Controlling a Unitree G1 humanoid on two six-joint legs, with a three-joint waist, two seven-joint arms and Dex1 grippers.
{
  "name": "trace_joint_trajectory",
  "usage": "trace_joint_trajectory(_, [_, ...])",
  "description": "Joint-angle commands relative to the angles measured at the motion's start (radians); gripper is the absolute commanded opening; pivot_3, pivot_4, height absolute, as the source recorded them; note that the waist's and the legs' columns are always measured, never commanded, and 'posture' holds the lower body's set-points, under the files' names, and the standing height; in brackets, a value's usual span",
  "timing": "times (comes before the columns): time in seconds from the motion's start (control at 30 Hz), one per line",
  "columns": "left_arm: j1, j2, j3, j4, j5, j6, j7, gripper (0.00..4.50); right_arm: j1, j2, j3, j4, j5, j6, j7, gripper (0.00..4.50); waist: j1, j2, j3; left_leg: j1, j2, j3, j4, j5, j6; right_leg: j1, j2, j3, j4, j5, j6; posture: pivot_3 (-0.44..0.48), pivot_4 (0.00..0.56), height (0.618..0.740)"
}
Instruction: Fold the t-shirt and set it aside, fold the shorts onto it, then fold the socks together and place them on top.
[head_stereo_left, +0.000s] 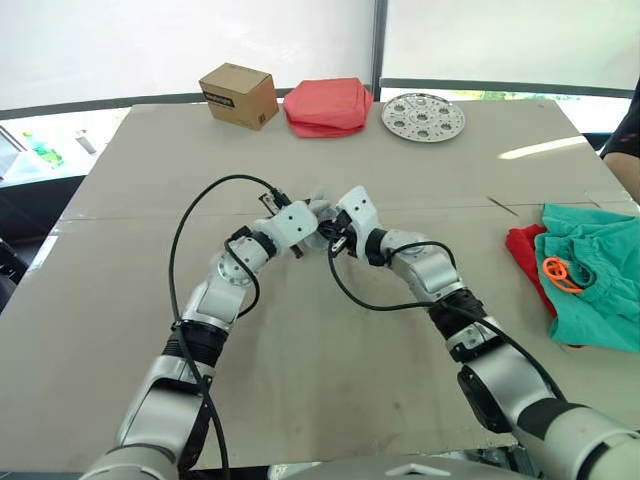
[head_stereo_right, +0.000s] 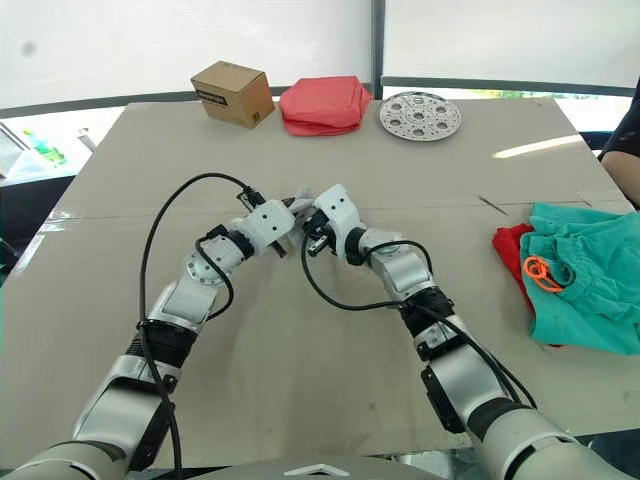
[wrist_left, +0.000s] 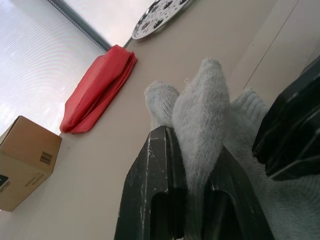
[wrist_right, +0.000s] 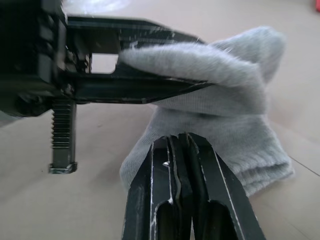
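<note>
The light grey socks (head_stereo_left: 318, 208) are held just above the middle of the table between both grippers. My left gripper (wrist_left: 192, 145) is shut on one sock, whose toe sticks up between its fingers. My right gripper (wrist_right: 181, 137) faces it from the right, fingers pressed together at the lower fold of the socks (wrist_right: 225, 100). At the right edge of the table lie the teal shorts (head_stereo_left: 600, 285) with an orange drawstring loop (head_stereo_left: 558, 272). They rest on the red t-shirt (head_stereo_left: 522, 250), of which just the left edge shows.
At the back of the table stand a cardboard box (head_stereo_left: 238, 95), a folded salmon-pink cloth bundle (head_stereo_left: 328, 106) and a round perforated metal disc (head_stereo_left: 423, 116). A person's arm (head_stereo_left: 627, 135) shows at the far right edge.
</note>
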Motion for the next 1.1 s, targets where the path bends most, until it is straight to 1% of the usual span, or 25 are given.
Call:
trace_joint_trajectory(0.03, [0.01,-0.013,0.011,-0.107,-0.025,0.04,-0.021,0.0,-0.014,0.015,-0.008,0.025,-0.031,-0.043,-0.017,0.02,-0.001,0.0,0.0,0.0,0.0,0.0,0.0,0.0,0.0,0.0,0.0,0.0,0.0,0.0,0.0,0.0,0.15,0.74])
trace_joint_trajectory(0.17, [0.047,-0.023,0.0,-0.173,-0.031,0.081,-0.048,0.0,-0.006,0.016,-0.03,0.029,-0.042,-0.067,-0.037,0.02,-0.003,0.0,0.0,0.004,0.0,0.004,-0.004,0.0,0.0,0.0,0.0,0.004,0.0,0.0,0.0,0.0,0.15,0.74])
trace_joint_trajectory(0.33, [0.078,-0.023,-0.027,-0.126,0.002,0.08,-0.054,0.0,0.067,-0.026,-0.066,-0.146,-0.01,-0.022,-0.021,0.02,0.001,0.0,0.0,0.007,0.001,0.006,-0.007,0.001,0.0,0.001,0.0,0.006,0.0,0.0,0.0,0.0,0.15,0.74])
trace_joint_trajectory(0.47, [0.047,-0.038,-0.063,0.002,0.017,0.036,-0.06,0.0,0.22,-0.128,-0.058,-0.477,0.028,0.155,0.037,0.02,0.003,0.0,0.0,0.007,0.001,0.006,-0.007,0.0,0.0,0.001,0.0,0.006,0.0,0.0,0.0,0.0,0.15,0.74])
trace_joint_trajectory(0.53, [0.025,-0.054,-0.081,0.061,0.023,0.007,-0.062,0.0,0.287,-0.172,-0.061,-0.632,0.042,0.249,0.031,0.02,0.005,0.0,0.0,0.007,0.001,0.006,-0.007,0.0,-0.001,0.001,-0.001,0.006,0.0,0.0,0.0,0.0,0.15,0.74])
trace_joint_trajectory(0.63, [-0.005,-0.072,-0.104,0.126,0.02,-0.012,-0.095,0.0,0.358,-0.234,-0.069,-0.791,0.043,0.345,0.014,0.02,0.008,0.001,-0.001,0.007,0.001,0.006,-0.006,0.0,-0.001,0.002,-0.002,0.006,0.0,0.0,0.0,0.0,0.15,0.74])
trace_joint_trajectory(0.7, [-0.007,-0.08,-0.098,0.135,-0.028,0.023,-0.166,0.0,0.402,-0.253,-0.116,-0.878,0.064,0.405,-0.015,0.02,0.012,0.001,-0.002,0.008,0.001,0.006,-0.006,-0.001,-0.002,0.004,-0.003,0.004,0.0,-0.001,0.0,0.0,0.15,0.74])
trace_joint_trajectory(0.73, [-0.003,-0.079,-0.086,0.124,-0.052,0.039,-0.19,0.97,0.418,-0.259,-0.136,-0.912,0.08,0.428,-0.021,0.62,0.013,0.001,-0.002,0.008,0.001,0.006,-0.005,-0.001,-0.002,0.004,-0.003,0.004,0.0,-0.001,0.0,0.0,0.15,0.74])
trace_joint_trajectory(0.77, [0.001,-0.077,-0.071,0.111,-0.072,0.048,-0.202,1.28,0.427,-0.259,-0.158,-0.938,0.1,0.45,-0.027,0.9,0.013,0.001,-0.002,0.008,0.0,0.006,-0.005,-0.001,-0.003,0.004,-0.003,0.004,-0.001,-0.001,0.0,0.0,0.15,0.74])
trace_joint_trajectory(0.8, [0.007,-0.07,-0.053,0.093,-0.096,0.05,-0.214,1.89,0.429,-0.258,-0.175,-0.953,0.12,0.465,-0.028,1.59,0.013,0.001,-0.002,0.008,0.0,0.006,-0.005,-0.001,-0.003,0.005,-0.003,0.004,-0.001,-0.001,0.0,0.0,0.15,0.74])
trace_joint_trajectory(0.83, [0.018,-0.062,-0.029,0.055,-0.133,0.068,-0.235,2.13,0.421,-0.259,-0.19,-0.957,0.134,0.474,-0.028,1.8,0.011,0.001,-0.002,0.008,0.001,0.005,-0.004,-0.001,-0.003,0.005,-0.003,0.004,-0.001,-0.001,0.0,0.0,0.15,0.74])
trace_joint_trajectory(0.93, [0.065,-0.041,0.036,-0.083,-0.263,0.149,-0.318,3.56,0.379,-0.264,-0.217,-0.935,0.159,0.483,-0.027,3.33,-0.001,0.001,-0.001,0.008,0.001,0.005,-0.005,-0.001,-0.002,0.005,-0.003,0.004,-0.002,-0.001,0.0,0.0,0.15,0.74])
trace_joint_trajectory(1.0, [0.111,-0.02,0.081,-0.215,-0.383,0.263,-0.383,4.5,0.331,-0.267,-0.228,-0.892,0.169,0.475,-0.02,4.34,-0.006,0.001,0.0,0.008,0.001,0.005,-0.006,0.0,-0.001,0.004,-0.003,0.004,-0.002,-0.001,0.0,0.0,0.15,0.74])
trace_joint_trajectory(1.03, [0.152,0.008,0.112,-0.305,-0.456,0.335,-0.419,4.5,0.281,-0.26,-0.227,-0.84,0.165,0.465,-0.022,4.43,-0.008,0.0,0.0,0.008,0.002,0.005,-0.006,0.001,0.001,0.004,-0.002,0.004,-0.002,-0.001,0.0,0.0,0.15,0.74])
trace_joint_trajectory(1.1, [0.238,0.068,0.172,-0.463,-0.59,0.48,-0.473,4.5,0.18,-0.24,-0.214,-0.729,0.142,0.426,-0.036,4.43,-0.027,0.001,0.0,0.008,0.003,0.006,-0.007,0.001,0.001,0.003,-0.001,0.005,-0.002,-0.001,-0.001,0.0,0.15,0.74])
